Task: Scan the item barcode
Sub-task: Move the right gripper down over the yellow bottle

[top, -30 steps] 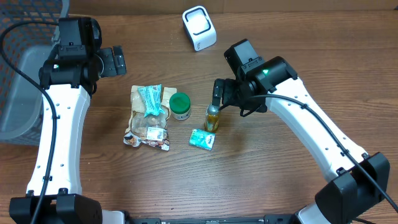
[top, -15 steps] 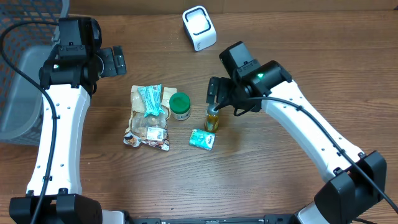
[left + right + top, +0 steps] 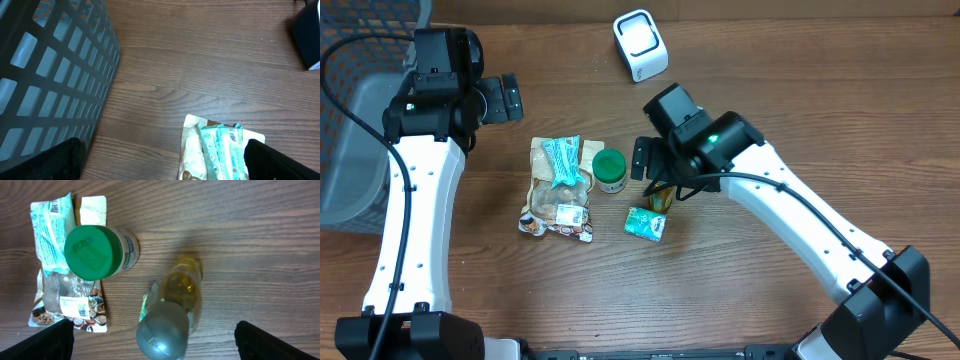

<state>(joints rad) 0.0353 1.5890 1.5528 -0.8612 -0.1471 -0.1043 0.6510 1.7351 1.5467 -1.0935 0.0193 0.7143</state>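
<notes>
Meanwhile, near the basket [image 3: 50, 75] our left gripper [image 3: 503, 98] idles wide open, empty; our right gripper [image 3: 653, 172], also spread and empty, has swung left over the yellow bottle [image 3: 182, 287], so we judge a grasp near. Only the right wrist view shows its grey cap [image 3: 162, 332]; overhead hides it.

Scanner [image 3: 640, 44] near tabletop [image 3: 820, 120] far edge. Basket [image 3: 350, 190] at left edge. Centre: wrapped bar [image 3: 561, 162] on pouch [image 3: 558, 205]; jar [image 3: 610, 170] just right of pouch; bottle [image 3: 175, 300] right of jar; small packet [image 3: 645, 223] before bottle.
</notes>
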